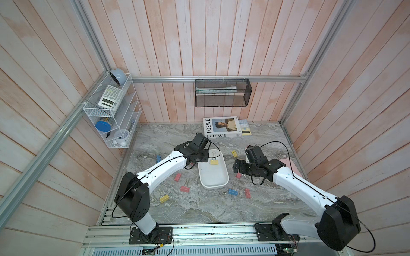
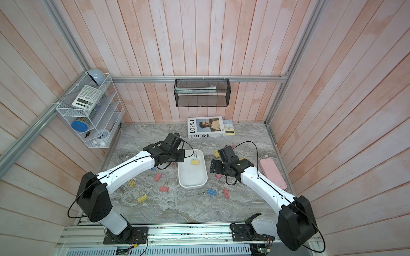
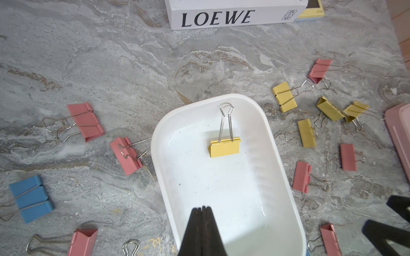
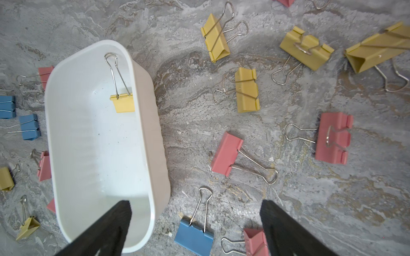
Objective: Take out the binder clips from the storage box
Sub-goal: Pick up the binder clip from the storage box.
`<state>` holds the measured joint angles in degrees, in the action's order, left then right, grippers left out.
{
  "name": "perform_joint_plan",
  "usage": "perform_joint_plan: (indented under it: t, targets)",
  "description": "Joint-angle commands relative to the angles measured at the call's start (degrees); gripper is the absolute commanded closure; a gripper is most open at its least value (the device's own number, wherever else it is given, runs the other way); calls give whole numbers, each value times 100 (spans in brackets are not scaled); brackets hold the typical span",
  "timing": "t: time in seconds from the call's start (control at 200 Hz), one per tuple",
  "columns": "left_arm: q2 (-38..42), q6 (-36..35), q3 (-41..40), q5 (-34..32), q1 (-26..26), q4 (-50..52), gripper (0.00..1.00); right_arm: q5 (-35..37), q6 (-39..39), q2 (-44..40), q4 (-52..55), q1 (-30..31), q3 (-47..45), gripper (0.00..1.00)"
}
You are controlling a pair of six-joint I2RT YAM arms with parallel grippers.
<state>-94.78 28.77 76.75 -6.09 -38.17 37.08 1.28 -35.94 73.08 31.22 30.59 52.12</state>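
Observation:
The white storage box [image 1: 213, 177] [image 2: 192, 176] lies mid-table. One yellow binder clip [image 1: 214, 162] [image 3: 224, 148] [image 4: 122, 103] lies inside at its far end, wire handles pointing away. Several pink, yellow and blue binder clips lie on the marble around the box, among them a blue one [image 4: 194, 236] [image 1: 233, 192] and a pink one [image 1: 184, 188]. My left gripper [image 3: 202, 209] hangs shut and empty over the box's left side [image 3: 221, 190]. My right gripper [image 4: 196, 212] stands open just right of the box [image 4: 95, 155], one finger over its rim, with nothing held.
A LOEWE book [image 1: 220, 126] lies at the back beside a small yellow pad [image 1: 245, 128]. A flat pink case [image 2: 273, 174] sits at the right edge under the right arm. A black mesh basket [image 1: 223, 92] and a white wire shelf [image 1: 113, 113] hang on the walls.

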Motion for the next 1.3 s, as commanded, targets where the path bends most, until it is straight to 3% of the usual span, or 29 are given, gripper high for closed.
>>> perform_joint_plan:
  t: [0.0,0.09,0.215,0.415,0.72,1.295]
  targets:
    - [-104,255,-75,-42,-42,-277,85,-85,61,15,-47,-9,193,2]
    - [-429,353,58,-44,-88,-475,69,-31,69,-54,20,-9,179,2]
    - [-1031,401,374,31,-129,-769,60,55,66,-224,136,-9,93,2]
    - [-1947,346,998,10,-177,-923,60,305,116,-653,370,-18,-117,2]
    - [-2694,257,1664,-154,-193,-727,64,443,166,-1015,626,-172,-307,2]
    - [-2934,216,1765,-307,-199,-612,77,197,342,-917,567,-427,-281,2]
